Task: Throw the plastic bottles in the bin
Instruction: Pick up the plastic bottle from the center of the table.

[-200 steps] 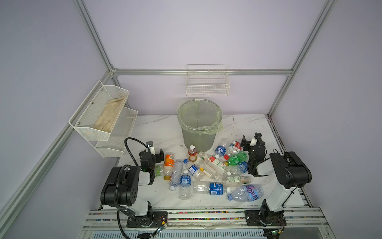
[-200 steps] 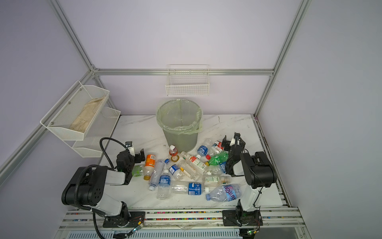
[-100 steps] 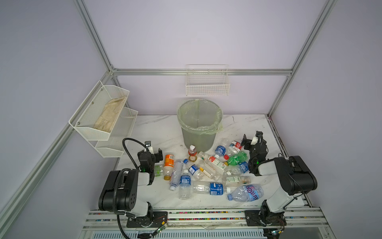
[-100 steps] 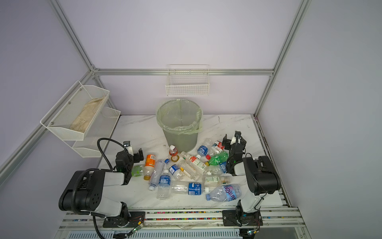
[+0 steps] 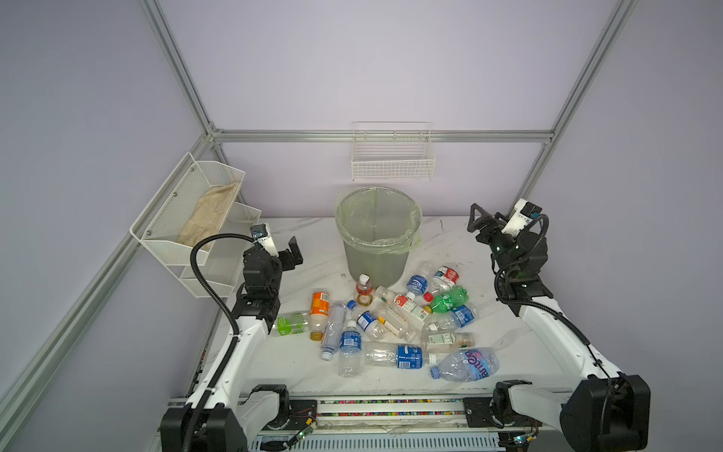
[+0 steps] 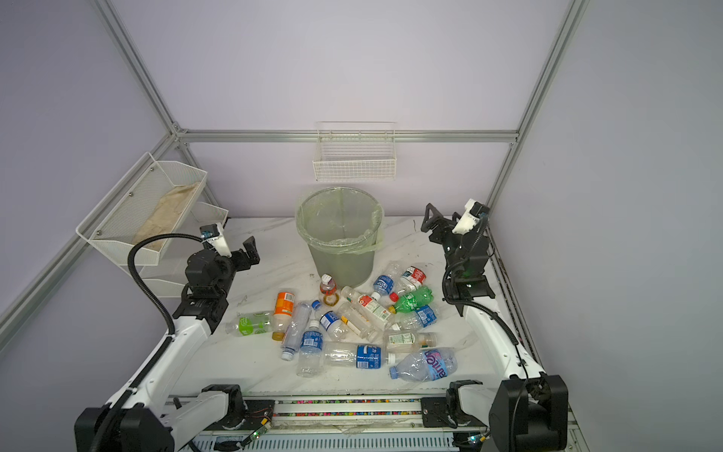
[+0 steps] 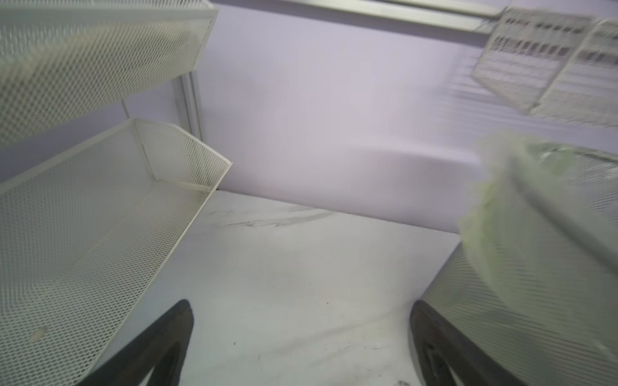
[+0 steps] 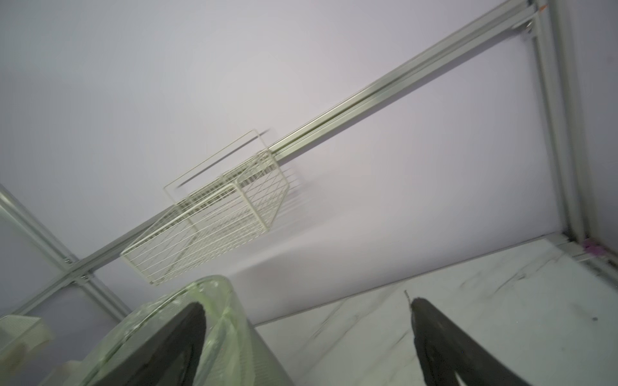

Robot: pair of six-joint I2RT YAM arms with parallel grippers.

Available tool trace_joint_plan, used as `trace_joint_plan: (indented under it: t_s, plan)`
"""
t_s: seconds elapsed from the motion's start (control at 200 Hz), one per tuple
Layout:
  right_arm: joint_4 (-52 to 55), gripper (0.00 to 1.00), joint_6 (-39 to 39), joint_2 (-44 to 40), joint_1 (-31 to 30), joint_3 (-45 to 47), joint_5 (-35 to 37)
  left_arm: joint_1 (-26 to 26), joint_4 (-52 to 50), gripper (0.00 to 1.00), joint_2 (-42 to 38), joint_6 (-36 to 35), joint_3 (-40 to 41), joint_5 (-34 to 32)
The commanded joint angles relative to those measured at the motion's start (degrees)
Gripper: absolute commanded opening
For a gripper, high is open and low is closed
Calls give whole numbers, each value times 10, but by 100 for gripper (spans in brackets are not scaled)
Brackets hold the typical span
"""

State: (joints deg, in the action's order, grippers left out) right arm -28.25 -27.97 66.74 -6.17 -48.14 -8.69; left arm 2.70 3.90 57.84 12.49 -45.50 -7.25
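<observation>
Both arms have unfolded and risen since a second ago, lifting the left hand (image 5: 294, 250) and the right hand (image 5: 475, 220), each spread wide and empty, to either side of the tall grey translucent bin (image 5: 375, 258), which stands upright at the back of the white marble desk (image 5: 297, 364). About fifteen clear plastic bottles (image 5: 391, 325) stay heaped before it, mostly lying flat with their axes pointing every way; one white-capped bottle (image 5: 364, 287) stands upright.

A white wire basket (image 5: 392, 166) hangs from the aluminium rail (image 5: 281, 135) across the lilac back wall (image 5: 391, 78), a white mesh two-tier shelf (image 5: 168, 211) juts from the side wall with a crumpled beige sheet (image 5: 209, 215) in its upper tier, above a white marble-patterned table (image 5: 309, 246)
</observation>
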Motion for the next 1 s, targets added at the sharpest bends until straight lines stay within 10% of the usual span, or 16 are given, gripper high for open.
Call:
trace_joint_plan:
  t_s: [0.0, 0.365, 0.99]
  plan:
    - [81, 97, -84, 0, -8, 41, -95, 57, -118, 100, -49, 49, -34, 46]
    - [161, 95, -22, -10, -58, 49, -81, 277, -113, 100, -118, 114, 60, -78]
    - [172, 91, -5, -5, -98, 42, -50, 389, 70, 98, 109, 138, 92, -107]
